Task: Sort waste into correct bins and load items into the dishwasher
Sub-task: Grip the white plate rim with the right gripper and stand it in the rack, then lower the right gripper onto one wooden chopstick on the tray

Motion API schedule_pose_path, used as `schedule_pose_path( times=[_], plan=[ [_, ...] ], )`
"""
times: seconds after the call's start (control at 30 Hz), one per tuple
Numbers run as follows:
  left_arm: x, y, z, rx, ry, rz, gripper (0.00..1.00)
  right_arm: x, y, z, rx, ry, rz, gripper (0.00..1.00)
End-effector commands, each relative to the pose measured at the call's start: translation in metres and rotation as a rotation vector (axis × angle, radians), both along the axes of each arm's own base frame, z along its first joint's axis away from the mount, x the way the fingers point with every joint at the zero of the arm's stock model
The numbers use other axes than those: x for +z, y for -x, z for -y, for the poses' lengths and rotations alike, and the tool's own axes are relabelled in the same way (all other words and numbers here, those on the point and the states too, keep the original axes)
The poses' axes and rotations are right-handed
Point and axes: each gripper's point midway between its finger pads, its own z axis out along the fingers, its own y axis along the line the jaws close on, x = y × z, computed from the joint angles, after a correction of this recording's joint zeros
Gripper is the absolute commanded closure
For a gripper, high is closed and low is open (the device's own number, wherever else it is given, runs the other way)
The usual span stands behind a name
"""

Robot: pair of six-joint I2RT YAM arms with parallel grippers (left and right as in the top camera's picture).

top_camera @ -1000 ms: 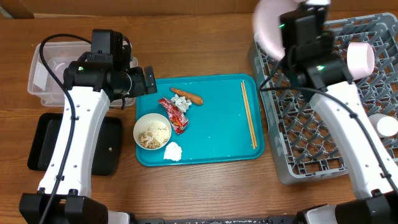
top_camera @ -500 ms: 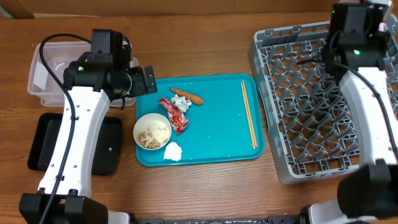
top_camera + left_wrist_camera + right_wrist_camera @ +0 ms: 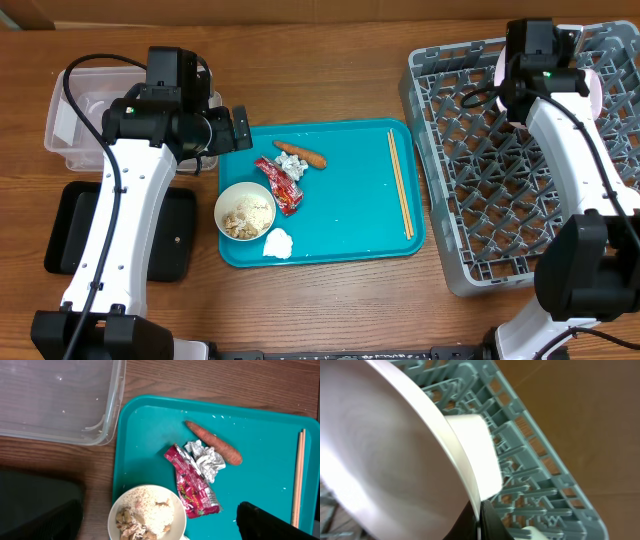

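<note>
My right gripper [image 3: 481,504] is shut on the rim of the pale pink plate [image 3: 380,460], holding it edge-on over the back of the grey dish rack [image 3: 500,190]. A pale cup [image 3: 475,450] lies in the rack just right of the plate. My left gripper [image 3: 240,128] is open and empty above the teal tray's left end. Below it lie the carrot stick [image 3: 215,445], the red wrapper [image 3: 192,482], a crumpled paper scrap [image 3: 205,457] and the white bowl of beige leftovers [image 3: 147,515]. The chopsticks [image 3: 400,183] lie on the tray's right side.
The teal tray [image 3: 350,220] is in the middle, with another paper scrap [image 3: 279,243] at its front. The clear tub [image 3: 85,115] is at the back left, with the black tray [image 3: 70,230] in front of it. The rack fills the right side.
My right arm has swung the plate from the rack's back left corner across to the back of the rack and lowered it. The left arm has not moved.
</note>
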Motion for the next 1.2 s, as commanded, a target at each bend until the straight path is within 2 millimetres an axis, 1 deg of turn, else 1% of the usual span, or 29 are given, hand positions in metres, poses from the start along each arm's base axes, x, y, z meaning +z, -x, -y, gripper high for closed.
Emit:
schedule_pose_path(
  times=[0.0, 0.03, 0.07, 0.1, 0.13, 0.17, 0.2, 0.23, 0.37, 0.43, 0.47, 0.5, 0.6, 0.63, 0.7, 0.77, 0.83, 0.97, 1.07, 1.13, 1.17],
  plan=[
    [0.009, 0.001, -0.001, 0.009, 0.006, 0.027, 0.00, -0.009, -0.008, -0.037, 0.087, -0.093, 0.004, 0.96],
    [0.009, 0.001, -0.001, 0.009, 0.006, 0.027, 0.00, -0.008, -0.008, -0.046, 0.107, -0.095, -0.002, 0.91],
    [0.009, 0.001, -0.001, 0.009, 0.005, 0.027, 0.00, -0.008, -0.007, -0.053, 0.123, -0.095, -0.008, 0.81],
    [0.009, 0.001, -0.001, 0.009, 0.006, 0.027, 0.00, -0.006, -0.005, -0.063, 0.145, -0.094, -0.019, 0.69],
    [0.009, 0.001, -0.001, 0.009, 0.006, 0.027, 0.00, -0.006, -0.003, -0.069, 0.159, -0.094, -0.027, 0.47],
    [0.009, 0.001, -0.001, 0.009, 0.006, 0.027, 0.00, -0.005, -0.002, -0.075, 0.173, -0.093, -0.035, 0.40],
    [0.009, 0.001, -0.001, 0.009, 0.005, 0.027, 0.00, -0.004, 0.001, -0.082, 0.189, -0.093, -0.045, 0.15],
    [0.009, 0.001, -0.001, 0.009, 0.005, 0.027, 0.00, -0.003, 0.003, -0.085, 0.196, -0.092, -0.052, 0.00],
    [0.010, 0.000, -0.001, 0.009, 0.005, 0.030, 0.00, 0.007, 0.014, -0.097, 0.204, -0.145, -0.029, 0.00],
    [0.009, 0.000, -0.001, 0.009, 0.006, 0.028, 0.00, 0.014, 0.017, -0.110, 0.249, -0.222, -0.011, 0.00],
    [0.009, 0.000, -0.001, 0.009, 0.006, 0.028, 0.00, 0.018, 0.020, -0.119, 0.285, -0.280, -0.001, 0.00],
    [0.009, 0.001, -0.001, 0.009, 0.006, 0.028, 0.00, 0.020, 0.023, -0.130, 0.323, -0.343, 0.004, 0.00],
    [0.009, 0.001, -0.001, 0.008, 0.006, 0.025, 0.00, 0.026, 0.038, -0.184, 0.549, -0.601, -0.036, 0.00],
    [0.009, 0.001, -0.001, 0.009, 0.006, 0.026, 0.00, 0.026, 0.046, -0.202, 0.624, -0.684, -0.064, 0.00],
    [0.009, 0.001, -0.001, 0.009, 0.006, 0.026, 0.00, 0.023, 0.060, -0.222, 0.682, -0.784, -0.113, 0.03],
    [0.009, 0.001, -0.001, 0.009, 0.006, 0.026, 0.00, 0.014, 0.072, -0.232, 0.698, -0.831, -0.175, 0.06],
    [0.009, 0.001, -0.001, 0.009, 0.006, 0.025, 0.00, 0.002, 0.084, -0.240, 0.703, -0.839, -0.252, 0.07],
    [0.009, 0.001, -0.001, 0.009, 0.006, 0.025, 0.00, -0.022, 0.096, -0.260, 0.753, -0.827, -0.375, 0.08],
    [0.009, 0.001, -0.001, 0.009, 0.006, 0.023, 0.00, -0.047, 0.104, -0.274, 0.759, -0.845, -0.463, 0.09],
    [0.009, 0.002, -0.001, 0.009, 0.005, 0.020, 0.00, -0.067, 0.110, -0.283, 0.756, -0.869, -0.527, 0.13],
    [0.008, 0.003, -0.001, 0.009, 0.005, 0.019, 0.00, -0.076, 0.112, -0.287, 0.753, -0.878, -0.553, 0.17]
  ],
)
